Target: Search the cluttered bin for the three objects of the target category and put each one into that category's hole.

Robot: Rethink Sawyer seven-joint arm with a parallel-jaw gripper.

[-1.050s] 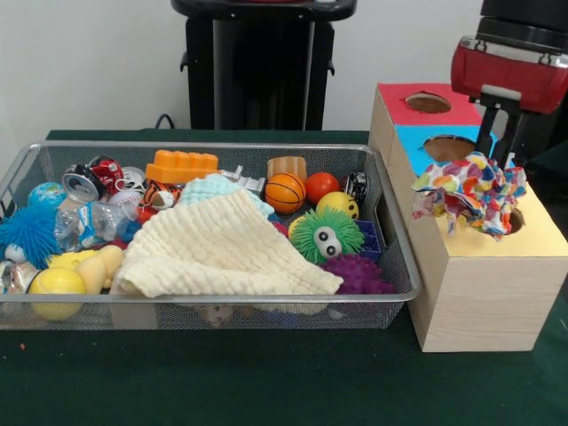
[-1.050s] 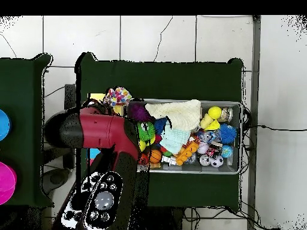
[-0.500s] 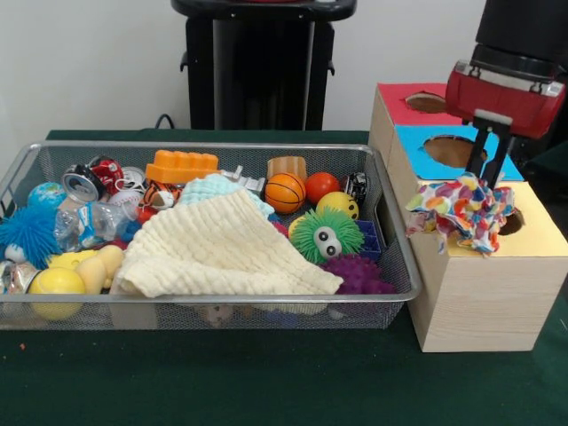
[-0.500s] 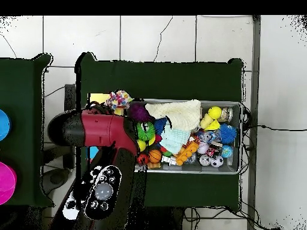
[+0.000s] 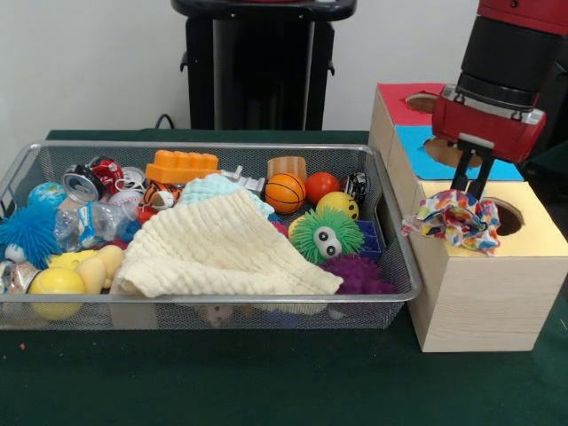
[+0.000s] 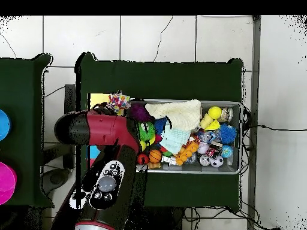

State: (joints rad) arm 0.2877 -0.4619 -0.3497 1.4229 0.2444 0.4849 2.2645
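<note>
A many-coloured cloth lies bunched on the yellow top of the wooden box, left of the yellow section's hole and drooping over the box's left edge. My gripper comes down onto the top of the cloth, its two dark fingers still shut on it. In the overhead view the cloth shows just past the red arm, which hides the gripper. The wire bin of toys stands to the left of the box.
The box also has a blue section with a hole and a red section with a hole. In the bin a cream towel covers the middle, among balls, cans, a green fuzzy toy and an orange block.
The gripper has come down and to the left with the cloth. The cloth hung free above the yellow hole before and now rests on the box top beside the hole.
</note>
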